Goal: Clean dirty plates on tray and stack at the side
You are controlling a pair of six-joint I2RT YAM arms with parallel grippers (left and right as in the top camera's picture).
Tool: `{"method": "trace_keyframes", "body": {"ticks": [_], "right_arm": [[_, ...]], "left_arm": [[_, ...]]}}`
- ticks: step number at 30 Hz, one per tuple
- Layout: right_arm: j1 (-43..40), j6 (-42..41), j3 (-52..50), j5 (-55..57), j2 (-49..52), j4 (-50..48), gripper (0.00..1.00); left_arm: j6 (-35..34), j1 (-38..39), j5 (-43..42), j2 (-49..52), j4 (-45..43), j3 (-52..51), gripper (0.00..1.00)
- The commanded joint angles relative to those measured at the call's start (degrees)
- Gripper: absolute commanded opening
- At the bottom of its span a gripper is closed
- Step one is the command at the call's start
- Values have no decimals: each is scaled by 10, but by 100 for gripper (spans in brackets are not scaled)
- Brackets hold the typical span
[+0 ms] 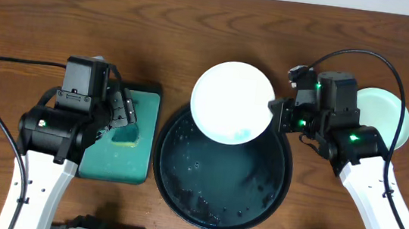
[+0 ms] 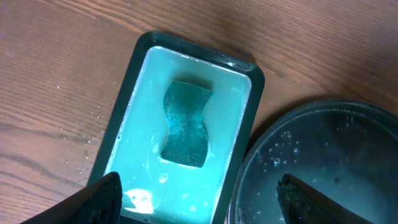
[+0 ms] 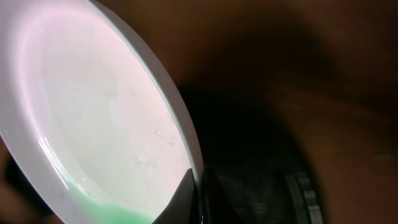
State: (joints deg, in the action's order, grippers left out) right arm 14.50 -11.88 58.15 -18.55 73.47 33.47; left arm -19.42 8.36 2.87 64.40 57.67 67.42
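My right gripper [image 1: 275, 113] is shut on the right rim of a white plate [image 1: 232, 102] and holds it tilted above the far edge of the black tray [image 1: 181, 192]. Teal liquid pools at the plate's lower edge. In the right wrist view the plate [image 3: 93, 118] fills the left, pinched at its rim by my fingers [image 3: 198, 193]. A pale mint-green plate [image 1: 403, 124] lies on the table at the right, partly behind my right arm. My left gripper [image 2: 199, 199] is open and empty above the far half of the green tray.
A green rectangular tray [image 1: 141, 142] holding teal liquid [image 2: 140, 155] and a sponge [image 2: 185, 124] sits left of the black tray [image 2: 323, 162]. The black tray is wet, with droplets and soap film. Cables run over the wooden table on both sides.
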Motion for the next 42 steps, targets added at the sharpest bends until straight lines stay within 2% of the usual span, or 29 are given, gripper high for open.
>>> {"method": "trace_keyframes", "body": {"ticks": [1,15,20,26,35,42], "right_arm": [[18,45,9,95,-5,-3,1],[258,164,16,558,-5,19,1],[346,244,16,740,-5,19,1],[431,332,16,894,-5,13,1],[512,498,16,1056,-5,-50,1],[541,610,16,1085,-4,-129,1]], "left_arm": [[5,1,-6,0,1,1,80],[6,1,-5,16,2,1,81],[6,1,-5,18,1,1,81],[6,1,-5,18,1,1,81],[6,1,-5,18,1,1,81],[6,1,-5,18,1,1,81]]}}
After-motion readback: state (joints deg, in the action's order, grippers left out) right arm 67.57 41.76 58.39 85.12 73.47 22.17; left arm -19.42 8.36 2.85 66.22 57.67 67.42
